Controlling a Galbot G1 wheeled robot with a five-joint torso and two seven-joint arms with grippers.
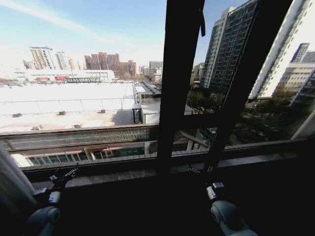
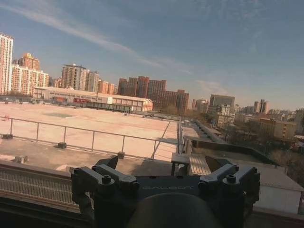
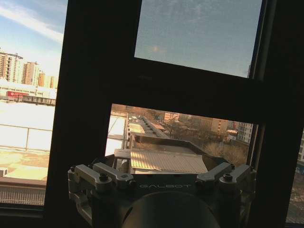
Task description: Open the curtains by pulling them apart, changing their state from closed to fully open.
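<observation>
Window frame stands bare before us; glass uncovered. Curtains: we see one pale pleated strip bunched far left of frame, low at view edge; other panel out of sight. We judge task nearly or fully done.

Left hand low, left of frame, fingers apart, gripping nothing. Right hand low, just right of frame; fingers appear spread, empty.

Risk: either arm swinging could hit frame or snag bunched fabric, dragging it back across glass.

Right fingertips dark against sill, hard to read.

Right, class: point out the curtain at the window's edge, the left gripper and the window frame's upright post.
Curtain [image 1: 11,184]: head view, on the pleated fabric bunched at the left edge.
Left gripper [image 1: 65,176]: head view, between its open fingertips.
Window frame post [image 1: 179,73]: head view, mid-height on the dark upright.
</observation>
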